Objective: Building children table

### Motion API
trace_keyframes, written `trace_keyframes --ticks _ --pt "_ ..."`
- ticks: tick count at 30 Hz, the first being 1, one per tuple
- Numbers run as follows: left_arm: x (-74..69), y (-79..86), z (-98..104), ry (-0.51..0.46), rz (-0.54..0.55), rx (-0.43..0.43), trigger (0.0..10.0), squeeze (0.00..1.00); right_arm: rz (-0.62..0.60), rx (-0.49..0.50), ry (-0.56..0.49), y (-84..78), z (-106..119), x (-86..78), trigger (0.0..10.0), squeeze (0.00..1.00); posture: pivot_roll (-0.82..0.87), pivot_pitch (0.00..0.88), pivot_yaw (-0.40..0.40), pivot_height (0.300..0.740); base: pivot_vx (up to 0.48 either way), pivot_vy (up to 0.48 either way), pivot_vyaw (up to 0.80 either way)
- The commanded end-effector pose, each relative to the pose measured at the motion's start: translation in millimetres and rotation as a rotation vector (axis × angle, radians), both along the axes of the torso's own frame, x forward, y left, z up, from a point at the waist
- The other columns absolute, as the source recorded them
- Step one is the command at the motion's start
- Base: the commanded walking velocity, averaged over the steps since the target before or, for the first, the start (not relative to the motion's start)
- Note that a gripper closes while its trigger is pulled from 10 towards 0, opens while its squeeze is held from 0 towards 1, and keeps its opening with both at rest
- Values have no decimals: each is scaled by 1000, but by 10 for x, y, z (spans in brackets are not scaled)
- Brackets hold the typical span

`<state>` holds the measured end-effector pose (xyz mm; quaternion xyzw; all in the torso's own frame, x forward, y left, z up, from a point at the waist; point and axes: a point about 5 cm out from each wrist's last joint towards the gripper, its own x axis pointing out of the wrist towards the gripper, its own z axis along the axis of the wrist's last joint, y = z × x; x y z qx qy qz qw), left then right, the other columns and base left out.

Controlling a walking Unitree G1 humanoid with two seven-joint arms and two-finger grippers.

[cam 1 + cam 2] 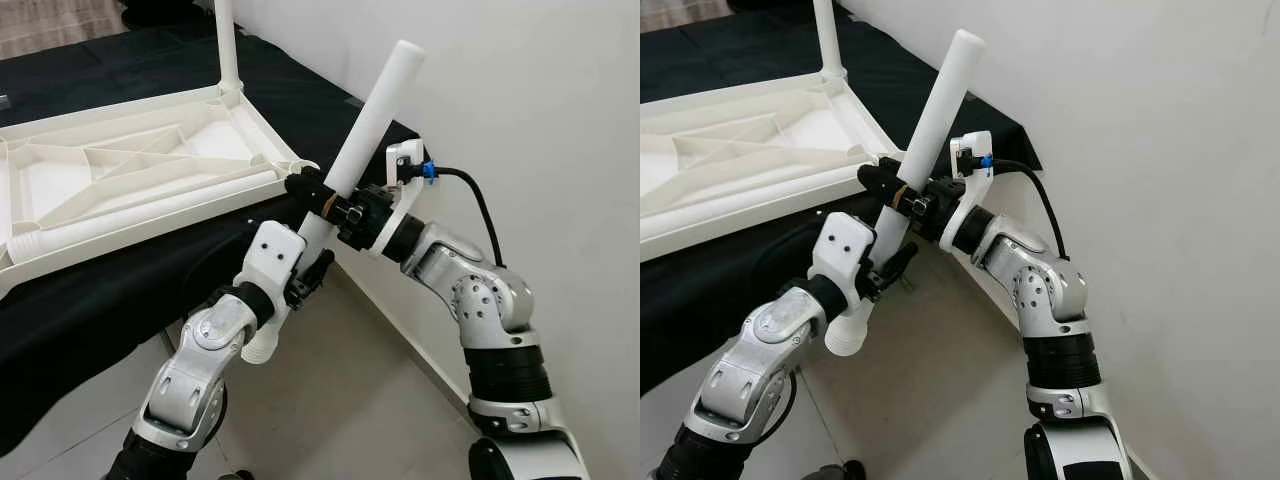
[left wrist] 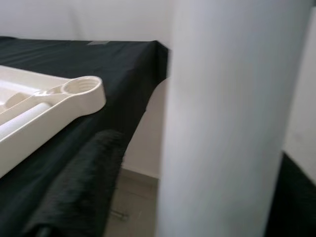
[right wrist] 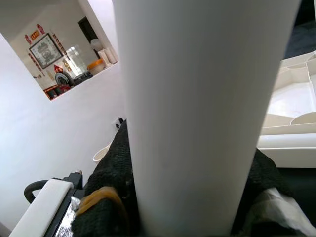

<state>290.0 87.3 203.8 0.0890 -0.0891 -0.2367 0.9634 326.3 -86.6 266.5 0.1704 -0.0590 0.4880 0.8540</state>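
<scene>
A white table leg (image 1: 375,110) slants up toward the wall, its ribbed end (image 1: 262,348) pointing down at the floor. My right gripper (image 1: 318,190) is shut on its middle, the black fingers (image 3: 111,173) pressing both sides. My left gripper (image 1: 305,272) is open around the leg (image 2: 227,123) lower down. The white tabletop (image 1: 260,130) lies upside down on the black cloth, just left of the grippers. Its near corner socket (image 2: 81,86) stands open. One leg (image 1: 227,45) stands upright in the far corner. Another leg (image 1: 150,208) lies inside the tabletop.
The black-covered surface (image 1: 120,290) runs along the left, its edge near my left arm. A white wall (image 1: 540,100) closes the right side. Grey tiled floor (image 1: 350,400) lies below the arms. A black cable (image 1: 480,200) loops off my right wrist.
</scene>
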Motion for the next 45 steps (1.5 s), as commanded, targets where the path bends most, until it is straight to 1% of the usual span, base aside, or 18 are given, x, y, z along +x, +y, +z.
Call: trace_keyframes --ticks 1,5,6,7,9,11,12,13,14,16,20,22,24,26,29,39,45 --pt "10 44 -102 37 39 23 10000 1000 -19 13 -34 -32 79 18 0 0 84 172 -112 740 0 0 0" --pt "27 79 -129 45 64 39 10000 1000 -29 19 -42 -45 111 32 0 0 84 172 -112 740 0 0 0" --pt "30 91 -150 56 61 49 10000 0 -34 23 -45 -51 127 41 0 0 83 163 -113 740 0 0 0" --pt "25 102 -183 75 51 55 10000 0 -45 25 -55 -66 162 56 0 0 83 163 -113 740 0 0 0" --pt "25 102 -183 75 51 55 10000 0 -45 25 -55 -66 162 56 0 0 83 163 -113 740 0 0 0" --pt "-7 96 -265 113 21 86 10000 0 -65 27 -77 -98 225 87 0 0 82 157 -111 740 0 0 0" --pt "-7 96 -265 113 21 86 10000 0 -65 27 -77 -98 225 87 0 0 82 157 -111 740 0 0 0" --pt "-31 82 -317 133 6 103 10000 0 -72 29 -87 -114 261 104 0 0 83 156 -113 740 0 0 0" --pt "-31 82 -317 133 6 103 10000 0 -72 29 -87 -114 261 104 0 0 83 156 -113 740 0 0 0" --pt "-58 64 -386 155 -8 118 10000 0 -79 34 -98 -128 302 124 0 0 83 157 -114 740 0 0 0" --pt "-80 71 -491 182 -9 153 10000 0 -75 30 -118 -95 359 111 0 0 79 160 -117 740 0 0 0" --pt "-72 116 -521 181 6 171 10000 0 -51 26 -128 -69 379 77 0 0 78 163 -116 740 0 0 0" --pt "-66 135 -527 179 13 178 10000 0 -42 26 -129 -60 384 65 0 0 78 163 -116 740 0 0 0" --pt "-34 200 -497 136 55 183 10000 0 -29 24 -127 -40 392 49 0 0 79 163 -115 740 0 0 0" --pt "-16 223 -484 126 61 189 10000 0 -24 20 -129 -31 392 46 0 0 76 163 -114 740 0 0 0" --pt "-14 222 -501 134 54 212 10000 0 -11 4 -135 -30 406 42 0 0 73 163 -113 740 0 0 0" --pt "-31 200 -557 168 20 233 10000 0 -29 14 -143 -58 447 58 0 0 75 166 -111 740 0 0 0"
